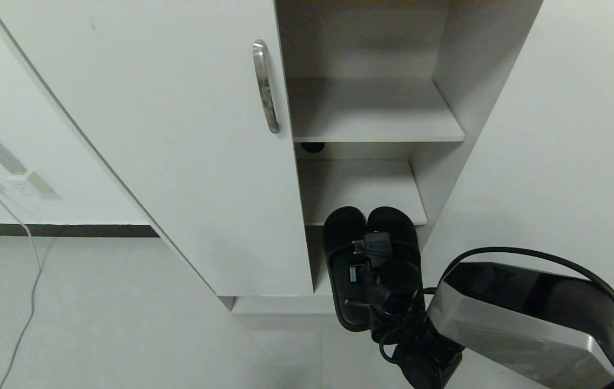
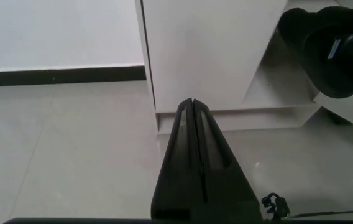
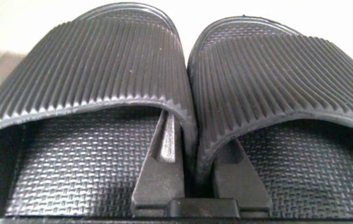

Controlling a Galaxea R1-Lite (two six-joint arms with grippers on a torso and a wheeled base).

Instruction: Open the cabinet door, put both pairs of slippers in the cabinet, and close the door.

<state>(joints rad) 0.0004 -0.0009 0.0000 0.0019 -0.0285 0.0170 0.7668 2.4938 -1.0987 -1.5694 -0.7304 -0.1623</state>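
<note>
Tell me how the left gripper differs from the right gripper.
The left gripper is shut and empty; the right gripper is clamped on the black slippers, one finger under each strap. The left gripper hangs over floor; the right gripper is at the open cabinet. Both are black.

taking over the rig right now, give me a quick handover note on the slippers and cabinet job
Right gripper: shut on the pair of black slippers, one finger inside each, pinching their inner walls together.
Left gripper: shut, holding nothing, low over the floor.
Cabinet door: open, swung to the right.
Slippers: held toes-first at the front of the lower shelf, apparently not set down yet.
Done: door opened, one pair picked up.
Left: place this pair inside, fetch and store the second pair, close the door.
</note>
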